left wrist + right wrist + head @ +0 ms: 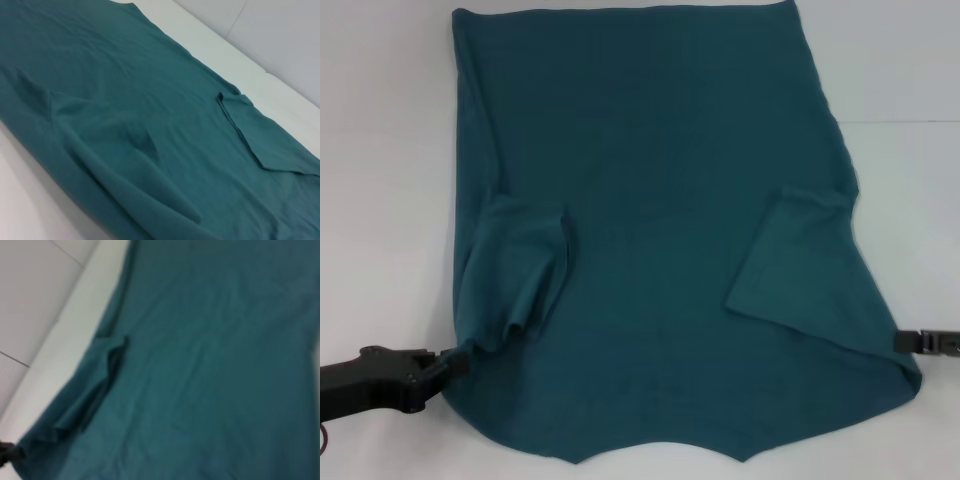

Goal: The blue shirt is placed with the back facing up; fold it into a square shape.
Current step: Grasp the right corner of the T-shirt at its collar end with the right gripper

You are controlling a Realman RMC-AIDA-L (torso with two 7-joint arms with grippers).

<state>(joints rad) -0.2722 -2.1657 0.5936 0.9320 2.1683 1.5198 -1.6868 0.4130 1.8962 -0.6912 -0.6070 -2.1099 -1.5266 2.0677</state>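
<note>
The blue shirt (650,200) lies flat on the white table (380,150), plain side up, collar toward me, both sleeves folded inward. It fills the left wrist view (125,100) and the right wrist view (210,365). My left gripper (452,362) is at the shirt's near-left shoulder corner, shut on the bunched fabric edge there. It also shows far off in the right wrist view (7,452). My right gripper (905,342) touches the shirt's near-right shoulder edge, and most of it is cut off by the picture's edge.
The white table extends past the shirt on the left and on the right (910,200). A seam in the surface (900,122) runs along the far right. Nothing else stands on it.
</note>
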